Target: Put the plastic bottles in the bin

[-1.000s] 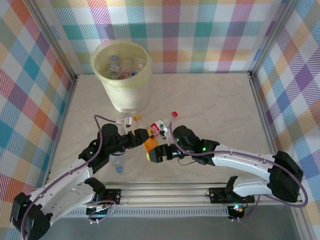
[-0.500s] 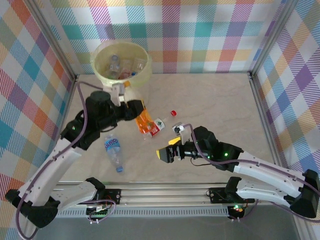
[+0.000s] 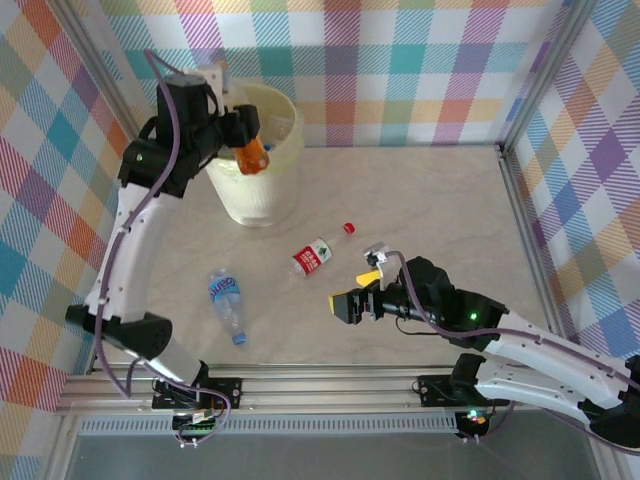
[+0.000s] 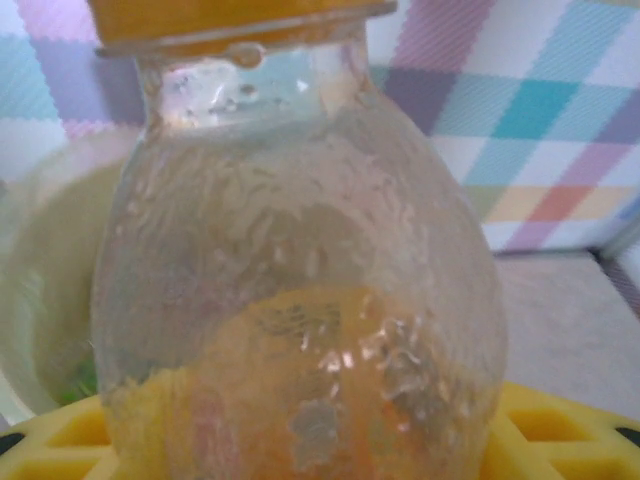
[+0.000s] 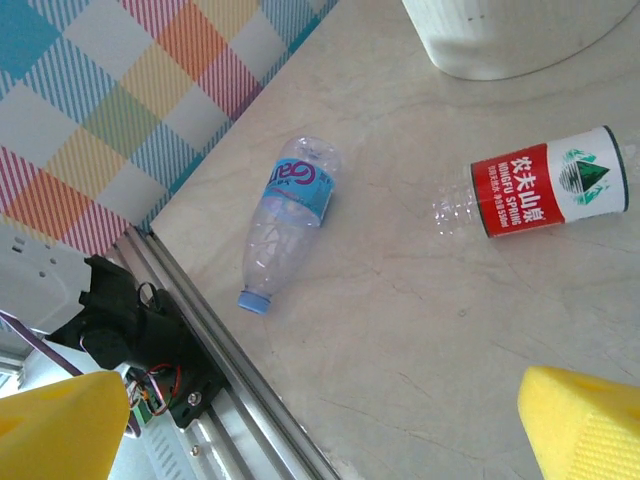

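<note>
Orange bottle [image 3: 252, 156] gripped in left pincer [image 3: 241, 136] above bin [image 3: 262, 196] rim. Right pincer [image 3: 348, 298] gapes wide, empty; red-label bottle [image 3: 314, 256] lies at its 11 o'clock.

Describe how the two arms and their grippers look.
The left arm and right arm have white shells, black joints and a purple cable each. The left gripper and right gripper are black with yellow pads. A green light glows on the right arm.
</note>
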{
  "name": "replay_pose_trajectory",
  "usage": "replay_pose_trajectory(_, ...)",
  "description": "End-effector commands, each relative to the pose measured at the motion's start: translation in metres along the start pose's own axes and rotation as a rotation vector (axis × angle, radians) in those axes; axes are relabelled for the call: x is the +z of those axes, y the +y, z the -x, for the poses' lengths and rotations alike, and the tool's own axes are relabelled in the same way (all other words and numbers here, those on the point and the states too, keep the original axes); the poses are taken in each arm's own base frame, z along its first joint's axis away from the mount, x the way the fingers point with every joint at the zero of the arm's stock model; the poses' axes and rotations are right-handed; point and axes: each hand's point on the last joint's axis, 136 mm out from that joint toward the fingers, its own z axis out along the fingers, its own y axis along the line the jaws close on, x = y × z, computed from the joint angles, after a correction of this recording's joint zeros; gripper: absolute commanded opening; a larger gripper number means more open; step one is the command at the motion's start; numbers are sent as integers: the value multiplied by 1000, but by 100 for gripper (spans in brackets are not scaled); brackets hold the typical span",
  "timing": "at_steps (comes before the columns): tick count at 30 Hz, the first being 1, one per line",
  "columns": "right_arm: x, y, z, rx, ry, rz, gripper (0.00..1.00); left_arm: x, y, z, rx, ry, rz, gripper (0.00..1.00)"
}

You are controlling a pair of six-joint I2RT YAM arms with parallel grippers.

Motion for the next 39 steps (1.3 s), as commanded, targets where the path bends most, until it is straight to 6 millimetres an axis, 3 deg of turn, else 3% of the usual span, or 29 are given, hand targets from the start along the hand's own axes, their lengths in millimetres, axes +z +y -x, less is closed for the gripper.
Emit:
replay_pose_trajectory(1, -3, -8, -8, -13, 8, -27, 100, 0, 29, 22, 71, -38, 114, 59)
replay_pose_trajectory(7, -4, -10, -12, -10, 18, -37, 100, 23, 59, 52, 169, -104, 258, 58)
replay_pose_trajectory(16, -6, -13, -13, -5, 25, -53, 100, 68, 102, 57, 266, -119, 458, 59)
replay_pose_trajectory(27, -1, -18, -15, 3, 45, -84, 100, 119, 137, 37, 293, -58, 549, 62)
replay_pose_trajectory(39, -1, -20, -17, 12, 45, -90, 100, 150, 140, -7, 273, 74, 511, 64)
